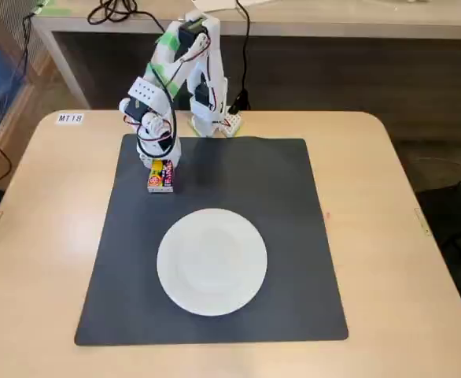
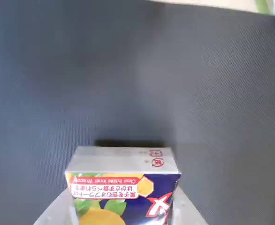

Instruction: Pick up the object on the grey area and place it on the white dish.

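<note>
The object, a small yellow box with red print (image 1: 160,178), is on the far left part of the grey mat (image 1: 278,205). My gripper (image 1: 162,167) points down over its far end. In the wrist view the box (image 2: 123,187) fills the bottom centre, and the pale fingers (image 2: 53,214) press against both of its sides, so the gripper (image 2: 121,213) is shut on it. A thin shadow lies on the mat just beyond the box. The white dish (image 1: 212,261) lies empty on the mat, nearer the front, a short way from the box.
The arm's base (image 1: 212,118) stands at the table's far edge, behind the mat. A label (image 1: 70,118) is stuck at the far left corner of the table. Cables hang behind the base.
</note>
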Controlling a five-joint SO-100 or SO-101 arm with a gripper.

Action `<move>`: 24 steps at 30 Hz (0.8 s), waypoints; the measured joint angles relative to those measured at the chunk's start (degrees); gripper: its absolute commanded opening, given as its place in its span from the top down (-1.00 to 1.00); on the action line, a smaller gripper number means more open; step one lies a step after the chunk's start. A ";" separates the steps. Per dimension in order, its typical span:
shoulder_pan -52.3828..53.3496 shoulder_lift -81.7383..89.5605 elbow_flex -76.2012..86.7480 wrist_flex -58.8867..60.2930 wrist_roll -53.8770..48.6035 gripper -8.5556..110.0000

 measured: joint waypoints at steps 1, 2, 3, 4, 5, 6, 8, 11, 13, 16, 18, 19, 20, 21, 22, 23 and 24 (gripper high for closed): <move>-0.70 -0.18 -1.58 1.23 0.53 0.59; -1.49 -0.35 -3.34 2.20 0.97 0.59; -2.20 -0.35 -4.92 3.16 1.41 0.59; -2.90 -0.35 -6.33 4.04 1.85 0.60; -3.60 -0.35 -7.65 4.75 2.29 0.60; -4.22 -0.44 -9.14 5.54 2.64 0.61; -5.27 -0.44 -11.69 6.94 3.16 0.61; -6.24 -0.44 -13.71 7.65 3.69 0.61; -6.59 -0.35 -14.50 8.17 4.04 0.63; -6.86 0.53 -15.29 8.17 4.92 0.64; -7.47 0.97 -16.44 8.17 5.80 0.64; -8.00 0.97 -17.23 8.17 6.24 0.64; -8.61 0.97 -18.02 8.17 6.68 0.64; -9.32 0.97 -18.98 8.17 7.21 0.64; -10.11 0.97 -20.04 8.17 7.47 0.64; -10.90 0.97 -21.18 8.17 7.91 0.64; -11.78 0.97 -22.24 8.17 8.26 0.65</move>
